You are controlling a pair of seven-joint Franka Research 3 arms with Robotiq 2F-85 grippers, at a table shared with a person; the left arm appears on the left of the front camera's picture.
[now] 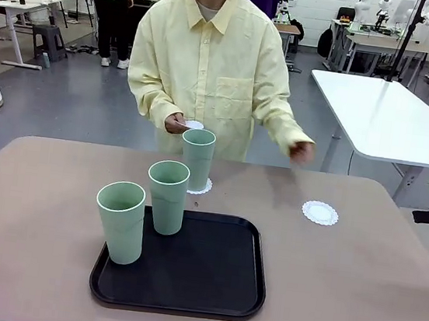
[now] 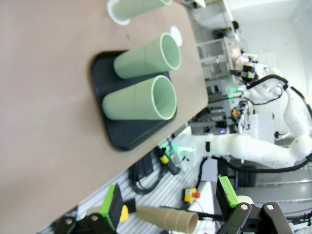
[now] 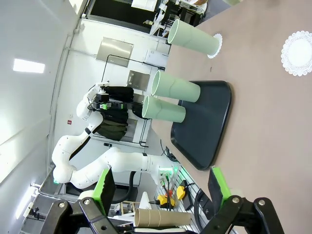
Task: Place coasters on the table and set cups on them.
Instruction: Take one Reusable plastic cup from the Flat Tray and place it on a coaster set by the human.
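On the beige table (image 1: pixel 339 293) one mint-green cup (image 1: pixel 197 158) stands on a lacy white coaster (image 1: pixel 202 187) in front of the person. Two more cups (image 1: pixel 167 196) (image 1: pixel 121 221) stand upright on the black tray (image 1: pixel 207 285). A second coaster (image 1: pixel 320 213) lies bare at the right. The person's hand holds a third coaster (image 1: pixel 193 125) above the far cup. My left gripper (image 2: pixel 170 202) is open and off the table's edge, far from the cups (image 2: pixel 141 100). My right gripper (image 3: pixel 161 187) is open too, well back from the bare coaster (image 3: pixel 297 46).
The person's other hand (image 1: pixel 302 150) hovers over the table's far edge above the bare coaster. A white table (image 1: pixel 385 111) stands behind at the right. Bare tabletop lies to the tray's left and right.
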